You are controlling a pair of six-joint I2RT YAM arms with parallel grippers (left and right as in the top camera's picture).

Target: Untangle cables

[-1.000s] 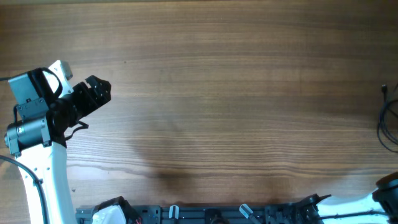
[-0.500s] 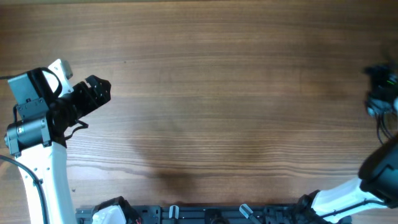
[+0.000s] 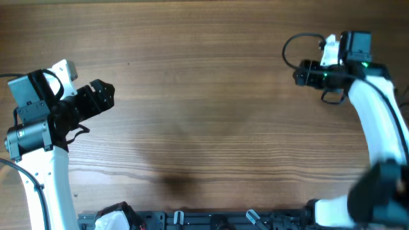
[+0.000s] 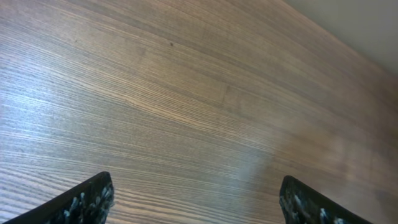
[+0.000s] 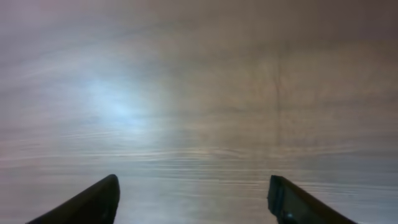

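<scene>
Part of a loose cable bundle shows at the right edge of the overhead view. My left gripper (image 3: 105,93) hovers over the left side of the wooden table (image 3: 204,121). In the left wrist view (image 4: 196,186) its jaws stand wide apart with only bare wood between them. My right gripper (image 3: 300,73) is at the upper right and points left. In the right wrist view (image 5: 193,186) it is open over bare, blurred wood. A thin black wire loop (image 3: 289,43) arcs beside the right wrist; I cannot tell whether it is the arm's own wiring.
The arm bases and a dark rail (image 3: 211,220) run along the table's front edge. The white right arm (image 3: 377,128) stretches up the right side and covers part of the right edge of the table.
The right arm has swung from the lower right corner up to the upper right of the table. The thin black wire at the right edge still shows in part. The left arm has not moved.
</scene>
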